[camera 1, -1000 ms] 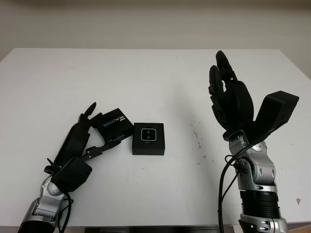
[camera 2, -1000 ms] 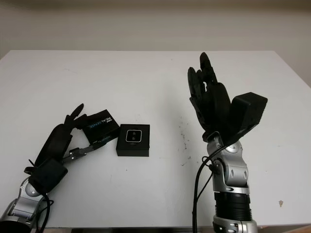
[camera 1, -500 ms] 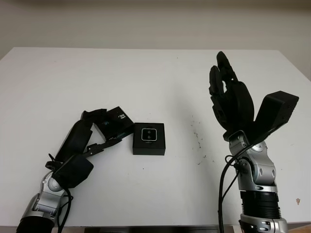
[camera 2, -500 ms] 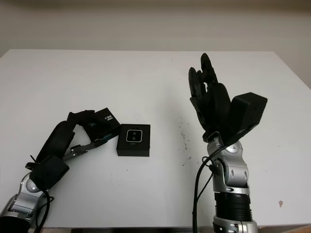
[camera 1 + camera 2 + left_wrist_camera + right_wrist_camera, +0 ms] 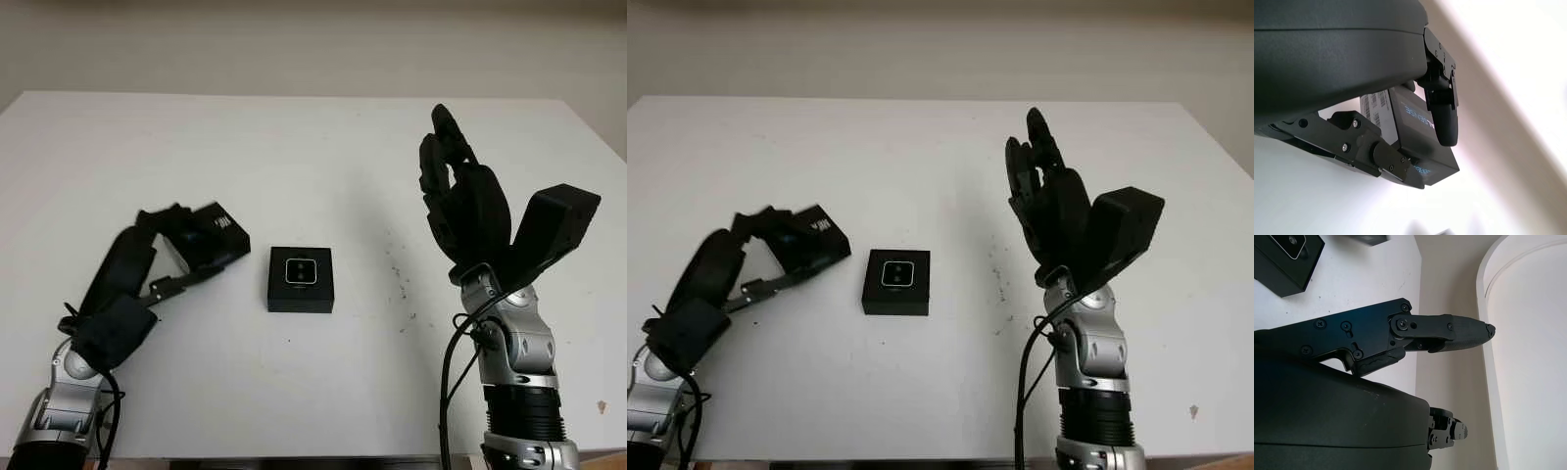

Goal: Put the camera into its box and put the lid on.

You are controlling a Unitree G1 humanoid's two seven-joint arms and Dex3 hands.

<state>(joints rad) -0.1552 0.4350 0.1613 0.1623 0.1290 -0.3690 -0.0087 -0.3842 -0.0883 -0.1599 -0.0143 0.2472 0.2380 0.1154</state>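
The black box (image 5: 300,279) sits on the white table (image 5: 313,147) near its middle, with the small silver-faced camera (image 5: 299,271) lying inside it. My left hand (image 5: 174,235) is shut on the black lid (image 5: 212,235), which has blue lettering and a barcode label, and holds it tilted above the table to the left of the box. In the left wrist view the lid (image 5: 1410,132) is pinched between thumb and fingers. My right hand (image 5: 460,196) stands open and upright, raised above the table to the right of the box.
A patch of small dark specks (image 5: 400,279) marks the table between the box and my right arm. In the right wrist view the box (image 5: 1288,257) sits at a corner, with a pale wall beyond the table's far edge.
My left hand closed on the lid, lifted it off the table and drew it up and to the left, away from the box. The right hand has not moved.
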